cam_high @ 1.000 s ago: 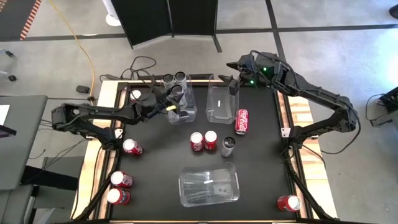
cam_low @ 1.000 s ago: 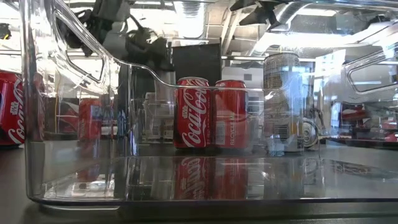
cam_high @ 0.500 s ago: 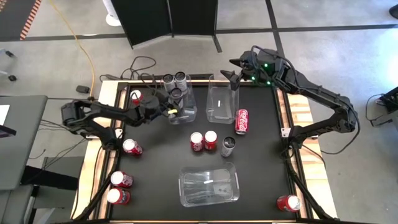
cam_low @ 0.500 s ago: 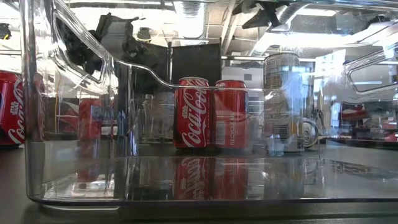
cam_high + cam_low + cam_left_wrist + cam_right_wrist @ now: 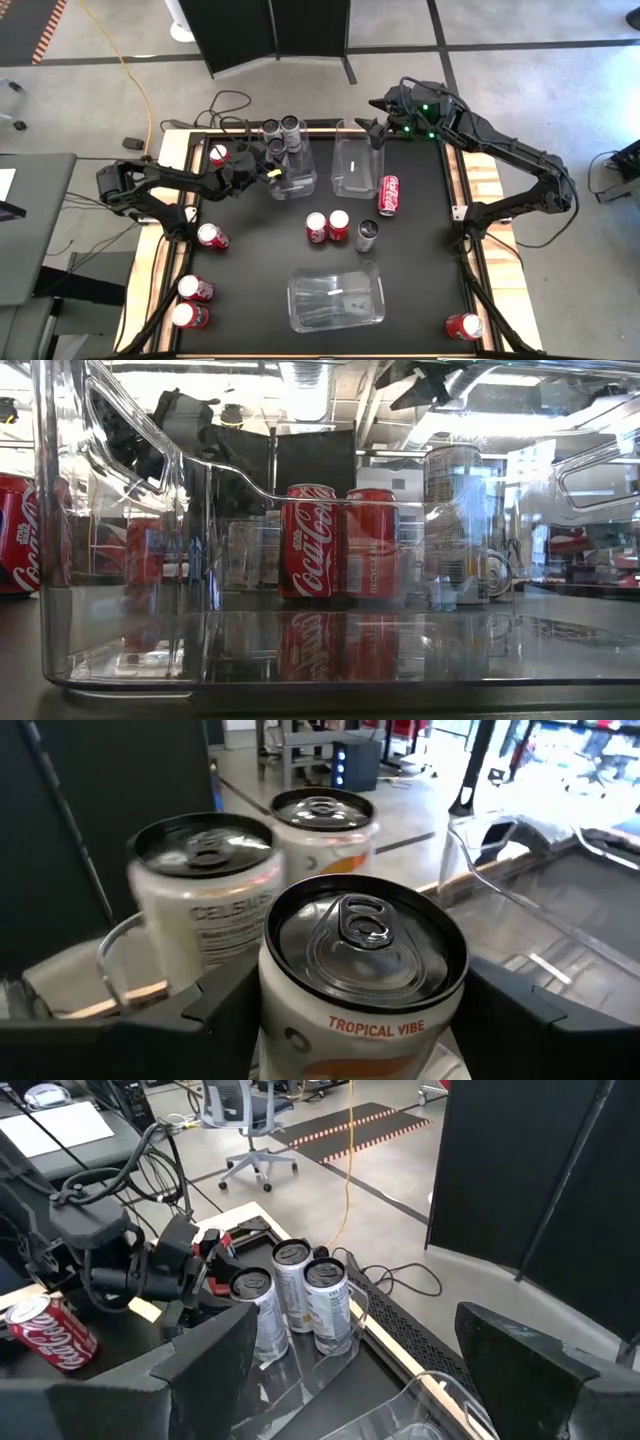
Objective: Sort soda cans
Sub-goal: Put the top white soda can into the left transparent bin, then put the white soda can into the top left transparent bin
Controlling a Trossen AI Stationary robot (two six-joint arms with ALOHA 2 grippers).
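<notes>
Three silver soda cans stand in the clear far-left bin (image 5: 300, 182). My left gripper (image 5: 272, 160) reaches in from the table's left and is opening around the nearest one, the silver can (image 5: 365, 970) marked "TROPICAL VIBE". The other two cans (image 5: 205, 900) (image 5: 322, 825) stand upright just beyond it. My right gripper (image 5: 376, 132) hovers open above the far middle bin (image 5: 352, 165) with nothing between its fingers. Two red cans (image 5: 328, 226) and a silver can (image 5: 366, 236) stand upright mid-table. One red can (image 5: 389, 194) lies on its side. My left gripper is around the silver can's body just below the top rim (image 5: 285, 1020), one finger on each side. The fingers (image 5: 215, 1005) come in about level from the table's left. The can stands upright inside the bin; whether its base rests on the bin floor is hidden.
A clear bin (image 5: 336, 296) sits near the front edge and fills the low view's foreground. Red cans stand along the left side (image 5: 218, 155) (image 5: 212, 236) (image 5: 192, 302). Another red can is at the near right corner (image 5: 463, 326).
My left gripper has gone down with the silver can, sinking it upright into the far-left bin beside the two other silver cans. Its arm has dropped lower over the table's left side.
</notes>
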